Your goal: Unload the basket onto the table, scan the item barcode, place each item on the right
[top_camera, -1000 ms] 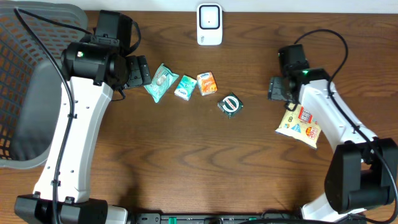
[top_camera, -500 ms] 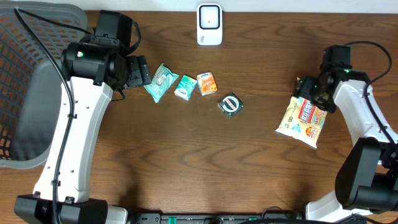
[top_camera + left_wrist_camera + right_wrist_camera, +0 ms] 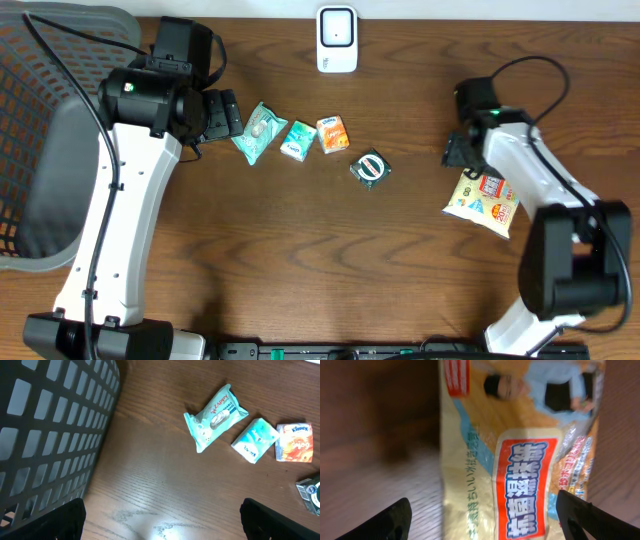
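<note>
Left tool jaws spread wide, right tool jaws parted

Open tabletop near side; basket left, small packs mid-table, floor wipes pack right.

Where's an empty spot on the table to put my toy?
Biggest bare patch: the front of the table, below the packets, between the left arm and the yellow floor wipes pack. Also between the scanner and the right arm. Crowded: wipes pack through dark packet.
</note>
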Action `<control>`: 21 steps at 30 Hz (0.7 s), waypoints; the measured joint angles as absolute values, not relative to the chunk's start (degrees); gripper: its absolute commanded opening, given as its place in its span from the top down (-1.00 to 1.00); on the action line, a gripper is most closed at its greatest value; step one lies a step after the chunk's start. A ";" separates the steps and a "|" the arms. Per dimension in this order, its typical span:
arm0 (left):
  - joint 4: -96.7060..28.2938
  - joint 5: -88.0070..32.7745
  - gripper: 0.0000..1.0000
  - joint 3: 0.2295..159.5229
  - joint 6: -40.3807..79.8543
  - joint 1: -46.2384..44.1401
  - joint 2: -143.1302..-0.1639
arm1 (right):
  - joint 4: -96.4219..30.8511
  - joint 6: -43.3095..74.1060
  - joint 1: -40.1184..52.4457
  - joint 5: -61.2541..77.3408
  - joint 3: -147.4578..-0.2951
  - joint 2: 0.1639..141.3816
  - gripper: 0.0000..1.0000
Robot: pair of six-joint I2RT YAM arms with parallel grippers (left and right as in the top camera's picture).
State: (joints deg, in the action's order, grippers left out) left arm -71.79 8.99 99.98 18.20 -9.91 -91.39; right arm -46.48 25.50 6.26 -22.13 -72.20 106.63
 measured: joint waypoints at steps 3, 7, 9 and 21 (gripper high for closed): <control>-71.79 8.99 -0.96 99.98 18.20 -9.91 -91.39 | -48.62 27.03 6.72 -25.98 -72.18 110.48 -0.81; -71.79 8.99 -0.95 99.98 18.20 -9.91 -91.39 | -51.27 28.88 6.68 -30.50 -72.27 113.38 -0.79; -71.79 8.99 -0.95 99.98 18.20 -9.91 -91.39 | -51.83 29.39 6.59 -32.05 -72.27 113.80 -0.76; -71.79 8.99 -0.96 99.98 18.20 -9.91 -91.39 | -51.72 30.39 6.15 -35.92 -72.97 118.50 0.98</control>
State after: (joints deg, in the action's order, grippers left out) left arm -71.79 8.99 99.98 18.20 -9.91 -91.39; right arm -51.72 30.39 6.15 -35.92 -72.97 118.50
